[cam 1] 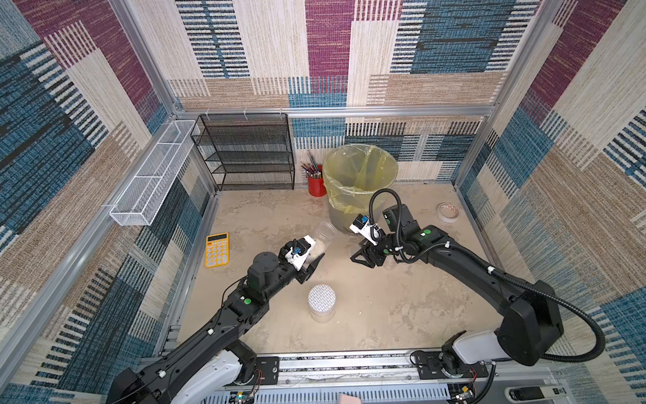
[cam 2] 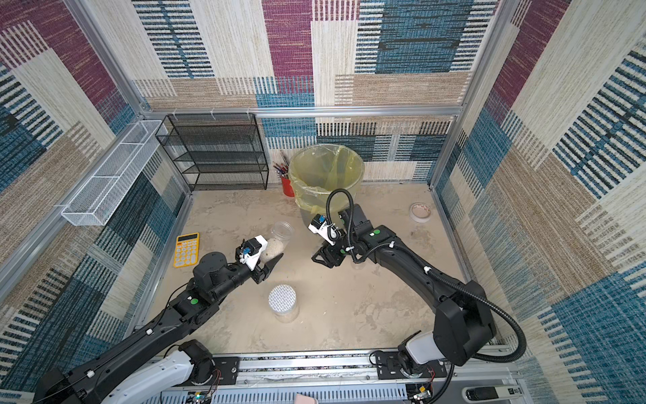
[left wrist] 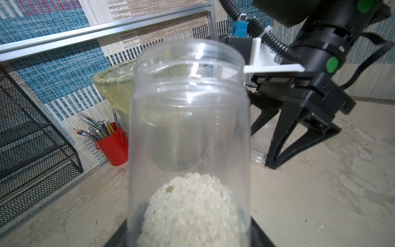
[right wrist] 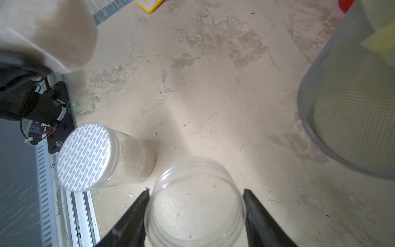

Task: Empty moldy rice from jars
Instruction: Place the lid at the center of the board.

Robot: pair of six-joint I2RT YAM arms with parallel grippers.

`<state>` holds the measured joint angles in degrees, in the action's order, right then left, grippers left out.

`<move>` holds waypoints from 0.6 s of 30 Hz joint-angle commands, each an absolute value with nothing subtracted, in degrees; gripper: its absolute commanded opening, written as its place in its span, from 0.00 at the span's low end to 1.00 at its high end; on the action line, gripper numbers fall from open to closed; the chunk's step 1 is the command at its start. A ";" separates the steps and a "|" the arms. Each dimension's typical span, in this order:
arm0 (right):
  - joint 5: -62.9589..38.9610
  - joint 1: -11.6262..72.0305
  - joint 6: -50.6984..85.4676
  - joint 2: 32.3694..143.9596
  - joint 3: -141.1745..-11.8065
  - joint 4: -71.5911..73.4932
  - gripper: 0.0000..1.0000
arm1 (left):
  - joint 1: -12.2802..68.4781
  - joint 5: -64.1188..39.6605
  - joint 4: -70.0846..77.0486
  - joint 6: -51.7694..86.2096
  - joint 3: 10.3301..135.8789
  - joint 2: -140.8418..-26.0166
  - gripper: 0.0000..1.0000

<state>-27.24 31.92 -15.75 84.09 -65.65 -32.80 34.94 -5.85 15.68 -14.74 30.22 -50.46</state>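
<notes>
Nearest, the left gripper (cam 1: 311, 258) clamps the tilted, lidless rice jar (left wrist: 189, 119), rice (left wrist: 190, 209) heaped at its base, mouth toward the bin (cam 1: 341, 199) but short of it. The right gripper (right wrist: 196, 190) holds an empty jar (right wrist: 195, 213) well above the table (cam 1: 384, 307). A lidded jar (cam 1: 322, 302) holds rice too. Seemingly one emptied, two left.

Contents, seen from above: my left gripper (cam 2: 272, 264), closed round a lidless clear jar (cam 2: 281, 232) with white rice (cam 2: 273, 249) at its base; my right gripper (cam 2: 321, 258), near the yellow-bagged bin (cam 2: 307, 194); a second jar (cam 2: 282, 298), patterned white lid, upright; yellow calculator (cam 2: 187, 250); red pencil cup (cam 2: 287, 187); tape roll (cam 2: 420, 212); black mesh shelf (cam 2: 216, 154); white wire basket (cam 2: 112, 178) on the side wall.
</notes>
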 commanded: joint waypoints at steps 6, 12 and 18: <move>-16.79 37.27 -2.49 94.12 -70.98 -30.90 0.46 | 34.89 -4.18 20.66 -12.26 28.68 -48.76 0.00; -11.08 37.44 3.34 99.66 -72.30 -29.88 0.45 | 34.89 -2.96 20.14 -11.89 27.17 -46.05 0.00; -7.96 38.62 5.36 103.26 -72.85 -29.72 0.46 | 34.89 -3.03 20.04 -11.76 26.54 -45.30 0.00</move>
<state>-10.59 38.11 3.01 102.32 -72.18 -31.24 34.89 -3.27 17.21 -13.19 26.65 -45.34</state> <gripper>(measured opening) 0.639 0.636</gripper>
